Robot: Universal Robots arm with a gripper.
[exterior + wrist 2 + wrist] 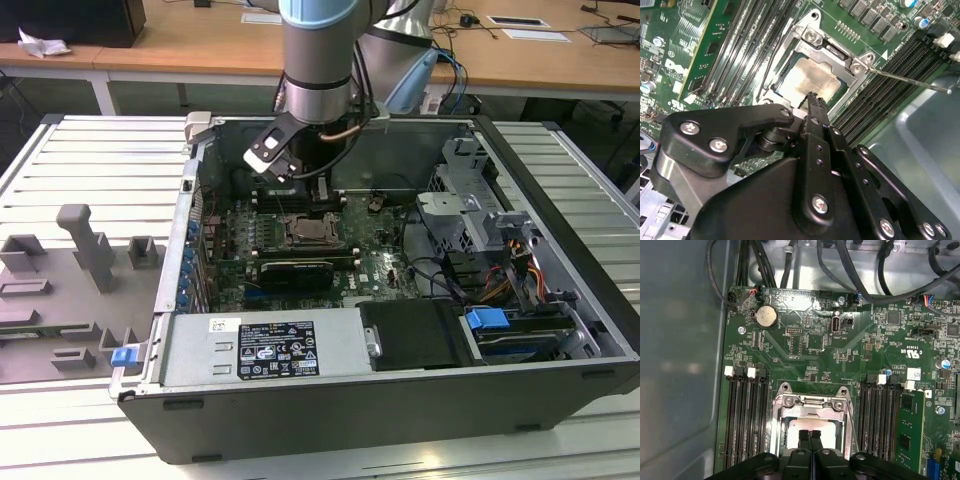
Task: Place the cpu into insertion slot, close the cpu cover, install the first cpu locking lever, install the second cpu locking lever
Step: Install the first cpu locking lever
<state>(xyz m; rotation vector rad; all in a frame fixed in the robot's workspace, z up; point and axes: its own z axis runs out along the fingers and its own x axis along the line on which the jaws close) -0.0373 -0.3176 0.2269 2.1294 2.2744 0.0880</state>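
Inside the open computer case (400, 425), the cpu (815, 426) lies in the insertion slot (310, 233), with the cpu cover (812, 402) framing it. The end effector (810, 434) hangs right over the chip, its fingers pressed together and holding nothing.

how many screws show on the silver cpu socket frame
2 large silvery screws, one at each end of the square silvery metal frame's exposed bar. The black claw hides the opposite side, so maybe more.
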